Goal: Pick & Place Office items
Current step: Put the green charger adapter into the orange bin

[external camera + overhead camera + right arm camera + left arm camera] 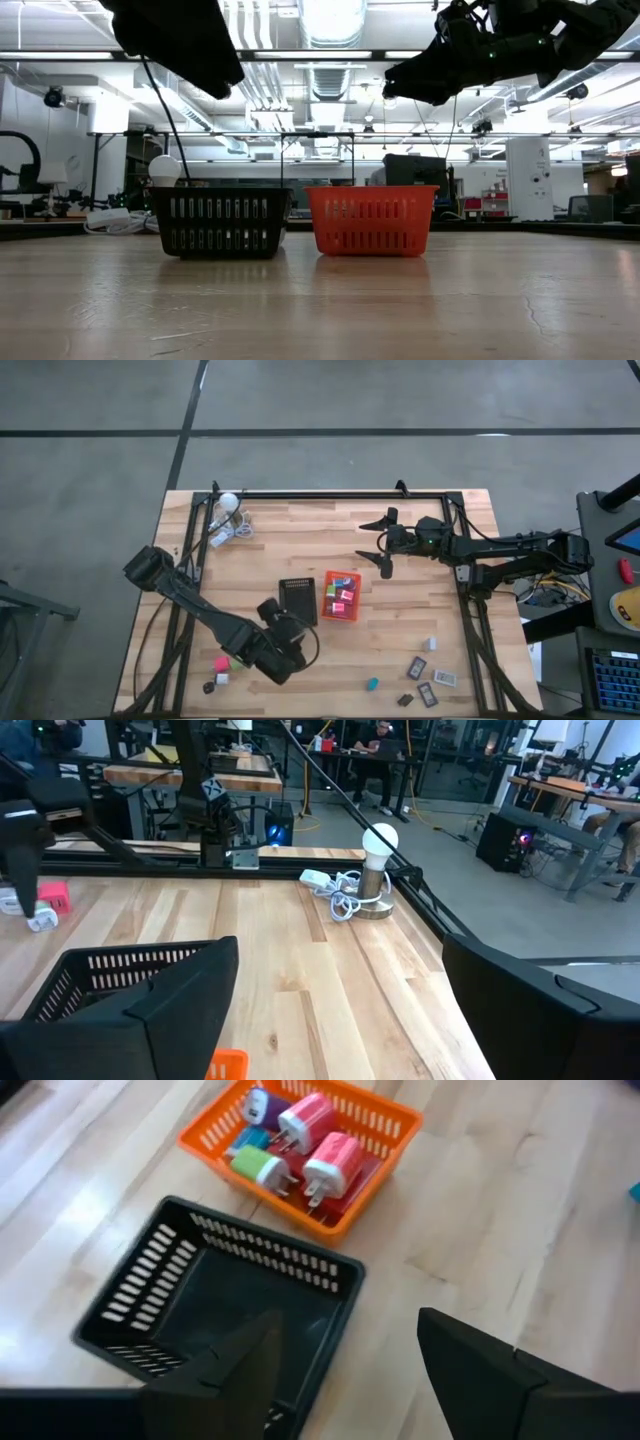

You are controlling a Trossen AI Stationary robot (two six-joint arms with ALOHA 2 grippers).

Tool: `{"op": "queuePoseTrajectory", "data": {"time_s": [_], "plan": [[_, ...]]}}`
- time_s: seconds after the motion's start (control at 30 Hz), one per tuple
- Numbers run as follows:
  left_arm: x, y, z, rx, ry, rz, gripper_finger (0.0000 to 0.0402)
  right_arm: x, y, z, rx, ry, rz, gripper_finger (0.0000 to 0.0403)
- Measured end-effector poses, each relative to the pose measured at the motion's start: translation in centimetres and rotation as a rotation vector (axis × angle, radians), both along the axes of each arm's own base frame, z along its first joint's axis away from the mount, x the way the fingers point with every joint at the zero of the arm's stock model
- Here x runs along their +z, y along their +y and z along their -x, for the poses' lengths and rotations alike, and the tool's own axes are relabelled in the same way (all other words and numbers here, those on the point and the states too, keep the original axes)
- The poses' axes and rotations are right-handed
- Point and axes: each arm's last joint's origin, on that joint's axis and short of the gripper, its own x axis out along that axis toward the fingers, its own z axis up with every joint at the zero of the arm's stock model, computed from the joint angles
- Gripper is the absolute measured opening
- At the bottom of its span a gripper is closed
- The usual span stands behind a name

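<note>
Both grippers hang above the table with nothing between their fingers. In the high view the left gripper (292,628) sits at lower centre, just below the black tray (298,600); its own wrist view shows 2 dark fingers (235,1370) standing apart over the near edge of that tray, whose floor looks bare. Just right of the black tray in the high view lies the orange tray (341,596), holding several office items: the left wrist view shows 2 pink-and-white plug blocks (330,1165), a green one (258,1168), a teal one and a purple one. The right gripper (385,543) is at upper centre-right of the high view, well apart from both trays, its fingers spread wide; its arm reaches in from the frame's right edge. More office items lie loose on the wood: a pink block (221,662) with small dark and white pieces beside it at lower left under the left arm, a teal block (372,684) at lower centre, and flat grey-black rectangles (417,668) with a white-edged one (444,678) at lower right. A white light bulb on a base with coiled cable (229,503) rests at the table's upper left corner.
</note>
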Motion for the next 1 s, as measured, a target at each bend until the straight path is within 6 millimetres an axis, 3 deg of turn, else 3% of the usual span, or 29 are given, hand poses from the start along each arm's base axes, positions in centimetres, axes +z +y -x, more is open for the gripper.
{"op": "queuePoseTrajectory", "data": {"time_s": [0.4, 0.6, 0.83, 1.0], "plan": [[-0.1, -2.4, 0.8, -0.067, 0.041, 0.234, 0.0236, 0.0, 0.0, 0.0, 0.000, 0.000, 0.000, 0.0340], [0.0, -4.2, 4.3, -0.010, 0.191, 0.331, 0.0236, 0.0, 0.0, 0.0, 0.000, 0.000, 0.000, 0.0348], [0.6, -7.8, 8.2, -0.073, 0.159, 0.382, 0.0236, 0.0, 0.0, 0.0, 0.000, 0.001, 0.000, 0.0345], [0.5, -8.3, 10.5, 0.038, 0.196, 0.383, 0.0236, 0.0, 0.0, 0.0, 0.000, 0.001, 0.000, 0.0340]]}}
